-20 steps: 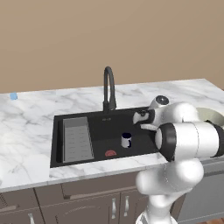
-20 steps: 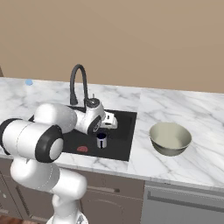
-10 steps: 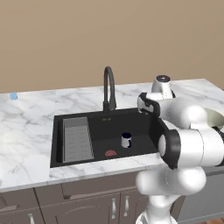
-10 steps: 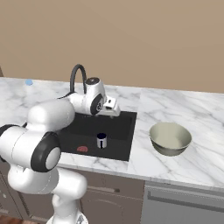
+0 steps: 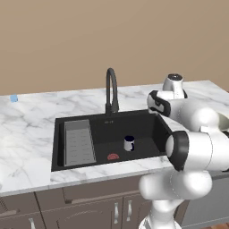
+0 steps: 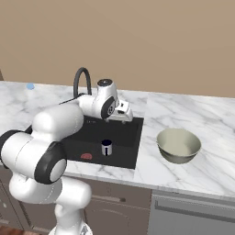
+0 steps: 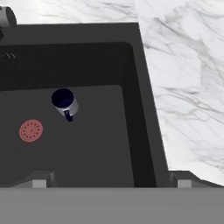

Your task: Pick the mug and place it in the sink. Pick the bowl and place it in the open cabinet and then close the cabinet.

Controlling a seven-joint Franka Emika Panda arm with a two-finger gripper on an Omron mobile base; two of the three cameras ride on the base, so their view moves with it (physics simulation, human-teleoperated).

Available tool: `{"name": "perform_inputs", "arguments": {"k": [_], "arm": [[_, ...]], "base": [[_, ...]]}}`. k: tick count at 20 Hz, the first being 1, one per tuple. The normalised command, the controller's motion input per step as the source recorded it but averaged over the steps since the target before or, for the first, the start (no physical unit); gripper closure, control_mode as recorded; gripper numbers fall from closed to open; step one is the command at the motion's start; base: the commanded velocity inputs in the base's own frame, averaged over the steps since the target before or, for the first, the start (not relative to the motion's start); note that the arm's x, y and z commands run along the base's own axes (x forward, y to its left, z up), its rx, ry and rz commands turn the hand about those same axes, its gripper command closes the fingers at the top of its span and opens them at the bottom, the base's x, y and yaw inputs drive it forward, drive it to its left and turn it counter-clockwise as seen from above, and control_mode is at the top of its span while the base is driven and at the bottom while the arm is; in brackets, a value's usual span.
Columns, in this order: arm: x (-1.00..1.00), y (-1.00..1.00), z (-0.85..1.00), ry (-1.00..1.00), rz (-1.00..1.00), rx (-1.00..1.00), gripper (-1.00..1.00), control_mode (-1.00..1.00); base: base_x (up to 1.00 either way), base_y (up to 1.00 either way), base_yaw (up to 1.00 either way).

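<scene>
The mug point(image 5: 129, 143) stands upright on the floor of the black sink point(image 5: 147, 129), right of the red drain mark point(image 5: 113, 156) and well apart from the grey ribbed drain tray point(image 5: 79, 142) at the basin's left end. The right base view gives the same mug point(image 6: 106, 147) from the other side, with the drain mark point(image 6: 86, 156) to its left.

The hand view looks down into the basin: the mug point(image 7: 65, 102) shows its navy inside and its small handle, the red mark point(image 7: 31, 130) lies near it, and the basin's wall point(image 7: 142, 109) meets the marble counter point(image 7: 183, 87).

The end effector point(image 6: 123, 117) hangs above the sink's back right part, clear of the mug. Its 2 fingertips point(image 7: 39, 181) sit at opposite sides of the hand view's bottom, spread wide with nothing between them.

The right base view shows the bowl point(image 6: 178, 145), upright on the counter point(image 6: 202, 170) right of the sink, well apart from the end effector. In the left base view the arm covers most of that spot.

The left base view shows the black gooseneck faucet point(image 5: 111, 91) whole behind the basin, plus a small blue object point(image 5: 14, 98) at the counter's far left. In the right base view the faucet point(image 6: 81, 80) is partly hidden by the arm.
</scene>
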Motion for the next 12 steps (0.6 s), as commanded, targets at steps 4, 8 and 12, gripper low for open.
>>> {"name": "perform_inputs", "arguments": {"k": [4, 8, 12], "arm": [[-0.20, -0.29, 0.00, -0.01, 0.00, -0.03, -1.00, -1.00], [-0.18, -0.32, 0.00, -0.01, 0.00, -0.03, -1.00, -1.00], [-0.11, -0.35, 0.00, 0.00, 0.00, -0.02, -1.00, -1.00]], "base": [[0.00, 0.00, 0.00], [0.00, 0.00, 0.00], [0.00, 0.00, 0.00]]}}
